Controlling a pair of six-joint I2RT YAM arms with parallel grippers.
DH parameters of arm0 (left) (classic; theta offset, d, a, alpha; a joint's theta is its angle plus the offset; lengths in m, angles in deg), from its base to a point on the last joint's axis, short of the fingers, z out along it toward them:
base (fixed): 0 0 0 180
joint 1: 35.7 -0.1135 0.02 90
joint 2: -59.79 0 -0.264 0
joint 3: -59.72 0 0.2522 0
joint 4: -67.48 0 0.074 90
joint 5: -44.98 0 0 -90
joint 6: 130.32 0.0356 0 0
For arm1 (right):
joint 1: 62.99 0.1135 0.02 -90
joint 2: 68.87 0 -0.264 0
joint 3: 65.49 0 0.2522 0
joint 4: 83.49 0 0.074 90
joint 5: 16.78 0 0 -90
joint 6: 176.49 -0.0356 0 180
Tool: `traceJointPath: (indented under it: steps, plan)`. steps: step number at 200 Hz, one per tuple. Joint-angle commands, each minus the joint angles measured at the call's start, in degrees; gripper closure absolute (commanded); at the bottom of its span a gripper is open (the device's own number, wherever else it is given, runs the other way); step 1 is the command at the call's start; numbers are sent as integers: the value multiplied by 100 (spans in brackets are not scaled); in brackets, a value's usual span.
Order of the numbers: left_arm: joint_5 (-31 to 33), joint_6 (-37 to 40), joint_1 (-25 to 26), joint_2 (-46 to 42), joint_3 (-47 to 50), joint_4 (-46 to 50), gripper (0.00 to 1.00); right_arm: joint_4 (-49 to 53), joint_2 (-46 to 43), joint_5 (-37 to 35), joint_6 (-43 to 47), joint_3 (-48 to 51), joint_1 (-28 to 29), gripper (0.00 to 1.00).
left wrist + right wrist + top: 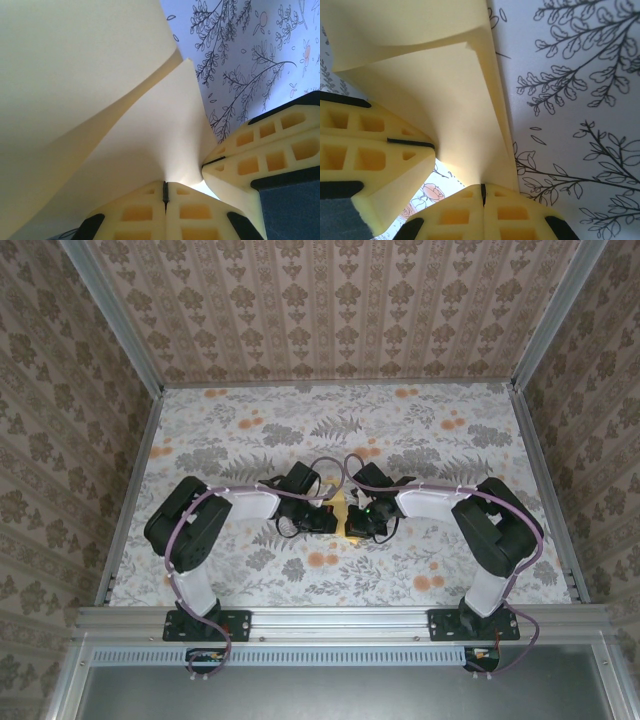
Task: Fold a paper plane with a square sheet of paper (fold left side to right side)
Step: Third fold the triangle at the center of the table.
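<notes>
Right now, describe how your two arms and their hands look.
The left arm and right arm match: white link shells, black joint housings, a mauve cable looping along each. The left hand and right hand have pale-yellow fingers with rectangular pockets and thin black strips.

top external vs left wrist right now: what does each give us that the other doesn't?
Top external: the left arm and right arm whole, bases on the near rail, wallpapered walls. Left wrist: the left hand shut on the square sheet of paper, the right hand pinching it close beside, the sheet bowing up in two layers. Shared: the pale-yellow paper between the two hands, over the floral table.
</notes>
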Motion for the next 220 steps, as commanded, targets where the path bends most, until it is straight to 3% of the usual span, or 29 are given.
traceJointPath:
  steps: [1, 145, 198, 220]
  plan:
    - [246, 187, -140, 79, -97, 206, 95, 713, 253, -496, 114, 101, 24, 100]
    - [640, 1098, -1404, -142, -54, 1091, 96, 752, 70, -450, 79, 251, 16, 100]
    - [529, 1124, -1677, -761, -10, 1293, 91, 9, -363, -109, 43, 286, 16, 100]
    - [443, 915, -1733, -1303, 143, 1308, 80, -185, -824, -312, 173, 327, -2, 79]
